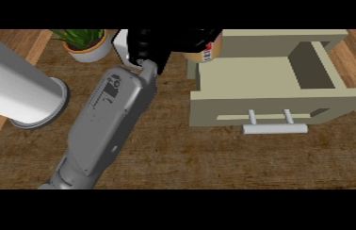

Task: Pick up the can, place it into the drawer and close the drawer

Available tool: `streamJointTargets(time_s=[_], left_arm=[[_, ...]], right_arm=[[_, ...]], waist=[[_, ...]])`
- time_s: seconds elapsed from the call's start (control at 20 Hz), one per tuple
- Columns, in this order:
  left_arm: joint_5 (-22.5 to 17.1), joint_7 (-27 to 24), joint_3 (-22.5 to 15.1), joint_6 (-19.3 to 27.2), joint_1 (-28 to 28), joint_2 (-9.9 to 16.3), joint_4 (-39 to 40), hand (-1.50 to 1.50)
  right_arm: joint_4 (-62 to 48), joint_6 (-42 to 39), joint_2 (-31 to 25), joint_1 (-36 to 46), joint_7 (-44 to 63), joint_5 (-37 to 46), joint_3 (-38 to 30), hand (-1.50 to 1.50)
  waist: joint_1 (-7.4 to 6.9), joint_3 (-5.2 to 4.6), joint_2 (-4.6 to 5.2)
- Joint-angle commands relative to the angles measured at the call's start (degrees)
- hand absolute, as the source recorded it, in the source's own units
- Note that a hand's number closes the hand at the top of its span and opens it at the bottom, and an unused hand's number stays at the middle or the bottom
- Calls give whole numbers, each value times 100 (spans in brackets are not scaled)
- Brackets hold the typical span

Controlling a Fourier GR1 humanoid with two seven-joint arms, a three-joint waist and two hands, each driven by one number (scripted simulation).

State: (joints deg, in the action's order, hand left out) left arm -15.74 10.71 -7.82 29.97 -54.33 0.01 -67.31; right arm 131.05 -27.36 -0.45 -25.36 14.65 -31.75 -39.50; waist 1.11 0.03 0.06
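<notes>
A tan can (pixel 204 53) with a red and white label hangs at the back left corner of the open drawer (pixel 250 80), partly over its left wall. My left hand (pixel 161 44) is shut on the can from the left, black fingers curled round its top and hiding most of it. Its grey forearm (pixel 111 116) runs up from the lower left edge. The beige drawer is pulled out toward me from its cabinet (pixel 278 38), and its pale bar handle (pixel 274 129) faces the front. My right hand shows nowhere.
A potted green plant (pixel 87 44) stands at the back left, close to the hand. A thick pale grey cylinder (pixel 28 90) with a ringed end fills the left edge. Wooden counter (pixel 208 163) lies in front of the drawer.
</notes>
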Motion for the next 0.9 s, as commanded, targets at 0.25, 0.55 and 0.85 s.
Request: streamJointTargets(time_s=[0.25, 0.55, 0.85], left_arm=[[-654, -634, -225, 355, -1251, -1, 1603, 150], [-1347, -919, -648, 658, -1829, -1, 2285, 150], [-1909, -1045, -870, 926, -2511, -1, 2940, 150]], right_arm=[[-110, 22, -27, 270, 0, 146, 34, -150], [21, 165, 43, 254, 33, 361, 303, -150], [175, 391, -140, 566, 363, 254, 315, -150]], waist=[[89, 0, 28], [164, 2, 42], [279, 4, 73]])
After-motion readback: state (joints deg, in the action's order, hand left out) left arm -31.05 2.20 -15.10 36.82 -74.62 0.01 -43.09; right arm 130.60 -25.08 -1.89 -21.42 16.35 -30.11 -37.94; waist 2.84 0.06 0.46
